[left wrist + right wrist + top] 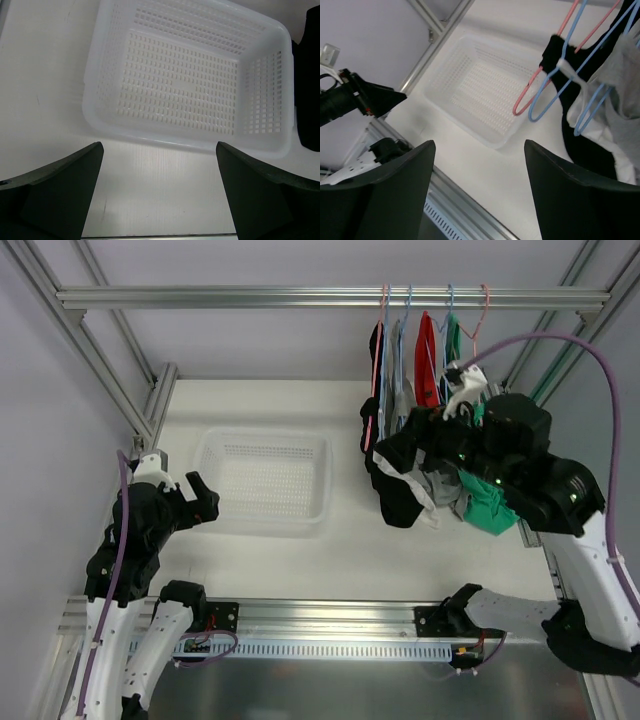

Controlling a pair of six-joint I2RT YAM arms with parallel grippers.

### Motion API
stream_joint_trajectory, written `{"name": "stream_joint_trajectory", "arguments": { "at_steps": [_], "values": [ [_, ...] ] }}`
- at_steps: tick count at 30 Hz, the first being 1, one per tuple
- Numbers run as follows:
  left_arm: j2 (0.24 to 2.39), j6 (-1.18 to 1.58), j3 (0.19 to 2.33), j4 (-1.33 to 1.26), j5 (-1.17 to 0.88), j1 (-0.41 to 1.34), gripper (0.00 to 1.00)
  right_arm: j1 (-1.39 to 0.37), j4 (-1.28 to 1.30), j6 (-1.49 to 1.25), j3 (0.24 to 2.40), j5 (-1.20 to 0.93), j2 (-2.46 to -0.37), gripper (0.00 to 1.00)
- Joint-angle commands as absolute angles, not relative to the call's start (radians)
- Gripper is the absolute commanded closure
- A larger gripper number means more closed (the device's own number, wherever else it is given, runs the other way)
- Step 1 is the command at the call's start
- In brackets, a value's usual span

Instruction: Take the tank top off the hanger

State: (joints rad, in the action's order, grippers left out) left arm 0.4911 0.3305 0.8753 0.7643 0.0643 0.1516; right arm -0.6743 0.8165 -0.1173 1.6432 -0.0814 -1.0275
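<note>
Our right gripper (480, 195) is spread wide with nothing between its fingers. The tank top (582, 147) (we take it to be the black one on the pink hanger (519, 111), though several garments share the rack and we cannot be sure) lies ahead of it, toward the right of its wrist view, near but untouched. Its long axis drops from the hanger away from the rail (330, 297) toward the table, so we judge the coming move to be a reach forward and rightward onto the cloth. A grey garment (625, 125) on a blue hanger (536, 120) hangs just beyond. Ahead and leftward sits the white basket (462, 122), and past it the left gripper (157, 195), likewise spread and bare, well apart from the clothes; the right arm is plainly nearer.
</note>
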Motion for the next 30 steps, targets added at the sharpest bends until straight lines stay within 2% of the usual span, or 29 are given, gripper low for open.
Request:
{"name": "stream_joint_trajectory", "arguments": {
  "at_steps": [1,7,12,30],
  "values": [
    [0.509,0.342,0.870,0.730,0.060,0.163,0.01,-0.796,0.847,-0.042,1.871,0.237,-1.176,0.26],
    [0.502,0.341,0.865,0.727,0.054,0.163,0.01,-0.870,0.897,0.035,2.143,0.518,-1.480,0.33],
    [0.502,0.341,0.864,0.726,0.048,0.163,0.01,-0.868,0.919,0.086,2.299,0.592,-1.635,0.39],
    [0.495,0.341,0.861,0.721,0.038,0.161,0.01,-0.747,0.908,0.048,2.252,0.615,-1.701,0.43]
  ]
}}
